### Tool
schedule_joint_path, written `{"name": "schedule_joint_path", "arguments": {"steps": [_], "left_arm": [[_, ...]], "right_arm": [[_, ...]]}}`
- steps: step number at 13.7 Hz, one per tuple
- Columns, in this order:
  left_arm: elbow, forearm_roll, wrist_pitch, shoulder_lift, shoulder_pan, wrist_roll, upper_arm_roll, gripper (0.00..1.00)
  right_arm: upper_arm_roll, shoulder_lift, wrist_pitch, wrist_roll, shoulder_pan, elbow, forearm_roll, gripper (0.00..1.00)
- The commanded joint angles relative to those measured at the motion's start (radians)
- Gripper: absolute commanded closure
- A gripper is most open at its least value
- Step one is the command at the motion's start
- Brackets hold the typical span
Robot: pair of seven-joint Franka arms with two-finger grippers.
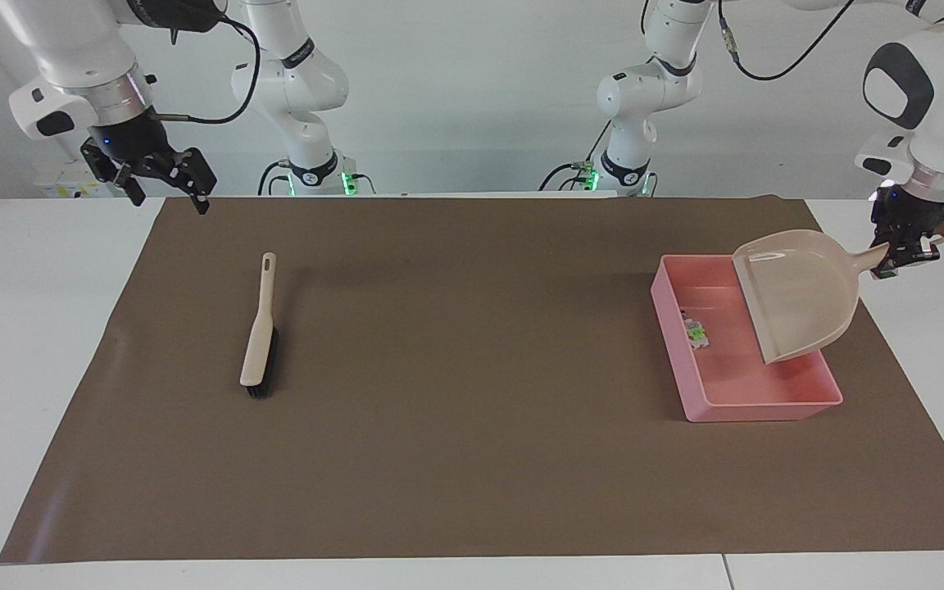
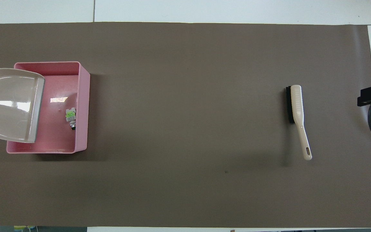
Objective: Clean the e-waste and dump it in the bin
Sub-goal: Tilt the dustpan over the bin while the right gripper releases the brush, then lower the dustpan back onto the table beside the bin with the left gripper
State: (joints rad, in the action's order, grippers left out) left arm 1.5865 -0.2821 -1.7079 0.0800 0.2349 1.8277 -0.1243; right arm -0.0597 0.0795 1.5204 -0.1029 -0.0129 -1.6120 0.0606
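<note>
Dumping is judged essentially done; the white component (image 1: pixel 695 332) lies in the pink bin (image 1: pixel 673 344) against its wall toward the table's middle; the dark block is not discernible; the left gripper (image 1: pixel 890 264), clamped on the dustpan (image 1: pixel 800 295) handle, holds it tilted, empty, over the bin; the right gripper (image 1: pixel 167 201) waits, parted, over the mat's edge; the brush (image 1: pixel 259 336) lies on the mat.

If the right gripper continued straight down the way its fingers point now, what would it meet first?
Probably the brown mat, near its edge at the right arm's end; the right gripper hangs open with nothing under it. Depth is unclear, so possibly the white table.

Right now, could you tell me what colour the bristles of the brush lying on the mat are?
Black, under a cream handle; the brush shows them best in the overhead view.
</note>
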Motion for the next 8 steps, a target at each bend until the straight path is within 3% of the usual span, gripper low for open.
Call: {"name": "schedule_joint_path", "arguments": {"steps": [1, 5, 8], "left_arm": [[-0.019, 0.09, 0.03, -0.012, -0.012, -0.015, 0.0, 1.0], [-0.048, 0.271, 0.059, -0.005, 0.009, -0.011, 0.012, 1.0], [0.021, 0.302, -0.005, -0.025, -0.043, -0.042, 0.0, 1.0]], "right_arm": [[0.0, -0.001, -0.011, -0.001, -0.007, 0.017, -0.01, 0.0], [-0.003, -0.006, -0.011, 0.025, -0.006, 0.024, -0.08, 0.0], [-0.002, -0.004, -0.014, 0.022, -0.009, 0.021, -0.084, 0.0]]}}
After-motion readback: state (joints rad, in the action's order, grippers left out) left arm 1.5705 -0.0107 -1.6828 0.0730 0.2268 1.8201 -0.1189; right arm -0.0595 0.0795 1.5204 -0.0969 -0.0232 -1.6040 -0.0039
